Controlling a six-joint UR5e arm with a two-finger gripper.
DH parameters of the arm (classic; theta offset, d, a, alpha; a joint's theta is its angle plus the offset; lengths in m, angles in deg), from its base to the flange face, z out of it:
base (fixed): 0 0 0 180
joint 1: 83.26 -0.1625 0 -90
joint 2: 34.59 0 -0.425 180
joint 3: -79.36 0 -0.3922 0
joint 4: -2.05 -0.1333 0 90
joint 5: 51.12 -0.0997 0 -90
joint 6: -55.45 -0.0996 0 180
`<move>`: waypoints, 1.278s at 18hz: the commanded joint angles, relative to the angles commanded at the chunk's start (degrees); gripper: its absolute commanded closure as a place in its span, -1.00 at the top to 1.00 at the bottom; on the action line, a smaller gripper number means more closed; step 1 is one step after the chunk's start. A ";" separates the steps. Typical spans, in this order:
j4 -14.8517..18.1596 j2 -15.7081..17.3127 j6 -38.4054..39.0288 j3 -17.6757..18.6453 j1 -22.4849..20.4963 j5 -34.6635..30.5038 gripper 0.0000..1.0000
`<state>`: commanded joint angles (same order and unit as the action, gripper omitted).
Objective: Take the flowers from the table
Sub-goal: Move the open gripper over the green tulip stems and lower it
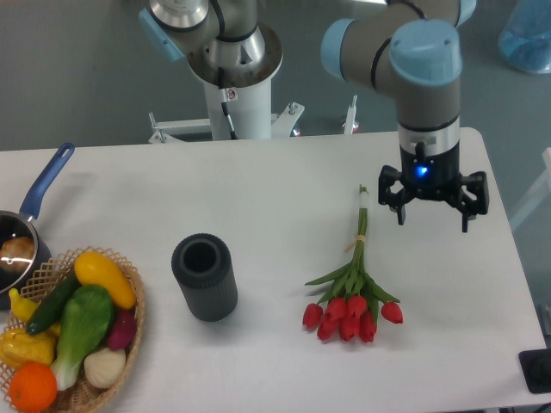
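Note:
The flowers (352,303), a bunch of red tulips with green leaves and long thin tied stems, lie on the white table (284,181) right of centre. The blooms point toward the front edge and the stems run back. My gripper (433,217) hangs above the table to the right of the stem ends, apart from them. Its fingers (401,212) are spread wide and hold nothing.
A dark grey ribbed cylinder (205,277) stands left of the flowers. A wicker basket (129,323) of colourful vegetables sits at the front left corner. A pot with a blue handle (45,182) is at the left edge. The arm's base (232,77) stands behind the table.

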<state>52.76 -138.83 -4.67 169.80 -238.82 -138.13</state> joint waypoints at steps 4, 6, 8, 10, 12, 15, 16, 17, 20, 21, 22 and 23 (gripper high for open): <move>0.00 0.53 0.09 0.26 0.35 -0.09 1.00; -0.09 1.14 0.44 0.96 0.96 -0.35 1.00; -0.44 1.23 0.70 2.89 0.97 -0.18 1.00; -2.71 1.15 0.70 5.52 0.97 -0.09 1.00; -4.13 1.23 0.70 7.99 0.97 -0.18 1.00; -3.87 1.32 0.70 9.05 0.97 -0.26 1.00; -3.87 1.41 0.70 9.66 0.97 -0.26 1.00; -3.78 1.41 0.53 10.71 0.97 -0.35 1.00; -3.61 0.88 0.26 13.18 1.05 -0.79 1.00; -3.60 0.79 0.18 14.05 1.32 -1.40 1.00; -3.60 0.53 0.09 14.50 1.58 -2.45 1.00; -3.52 0.18 0.09 14.59 1.76 -3.50 1.00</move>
<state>49.24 -138.64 -4.58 184.39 -237.07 -141.63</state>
